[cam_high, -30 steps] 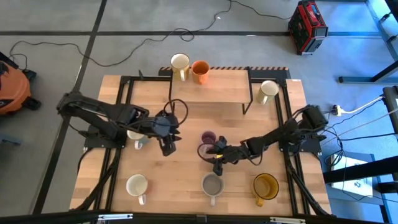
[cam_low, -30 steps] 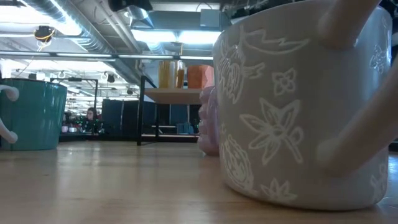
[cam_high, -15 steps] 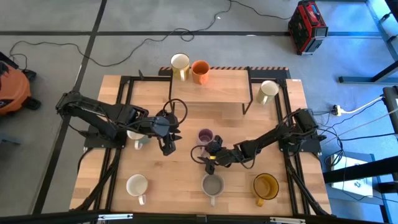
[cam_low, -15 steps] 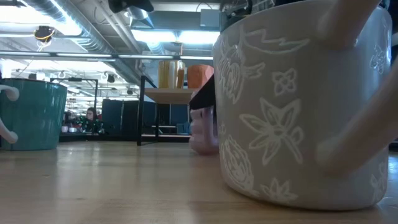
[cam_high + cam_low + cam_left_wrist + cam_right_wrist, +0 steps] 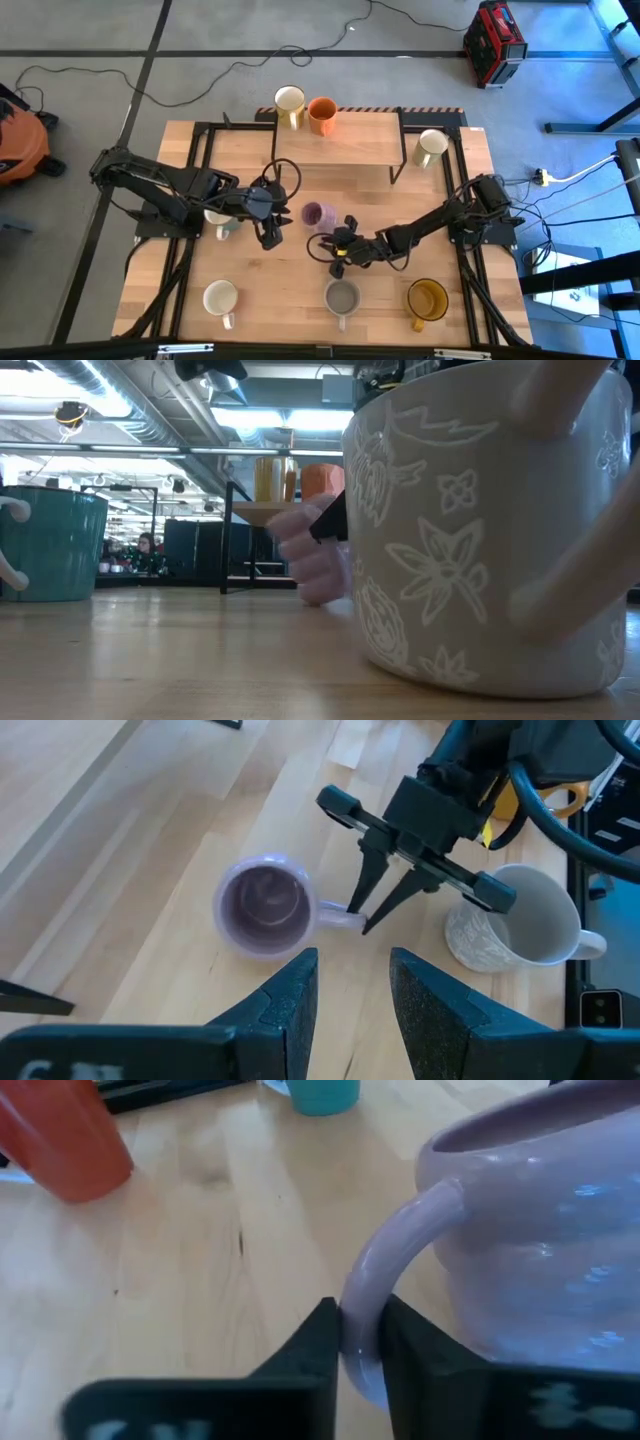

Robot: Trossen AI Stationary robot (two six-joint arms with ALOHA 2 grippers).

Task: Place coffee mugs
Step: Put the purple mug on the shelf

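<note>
From above, your right gripper (image 5: 338, 243) reaches across the middle of the worktop (image 5: 290, 285) and holds the lilac mug (image 5: 318, 215) by its handle, a grip that keeps the fingers outside the cup. The mug is now held tilted, mouth facing the left arm; half a second ago it stood upright a little farther right, so you have dragged and tilted it. Your left gripper (image 5: 270, 235) waits just left of it, unmoved. On the raised shelf (image 5: 340, 148) sit a cream mug (image 5: 289, 101) and an orange mug (image 5: 321, 113). Another cream mug (image 5: 432, 144) stands right of the shelf. Along the near edge are a white mug (image 5: 220, 297), a grey mug (image 5: 342, 296) and an amber mug (image 5: 427, 299).

At worktop height, the lilac mug hangs tilted behind the big patterned grey mug; before, it sat lower and upright.

From your left wrist, the left fingers (image 5: 292, 1010) stand apart, holding nothing. Beyond them the right fingers pinch the lilac mug's handle, the mouth facing this camera.

From your right wrist, both fingers (image 5: 312, 1342) are clamped on the lilac handle (image 5: 375, 1305).
</note>
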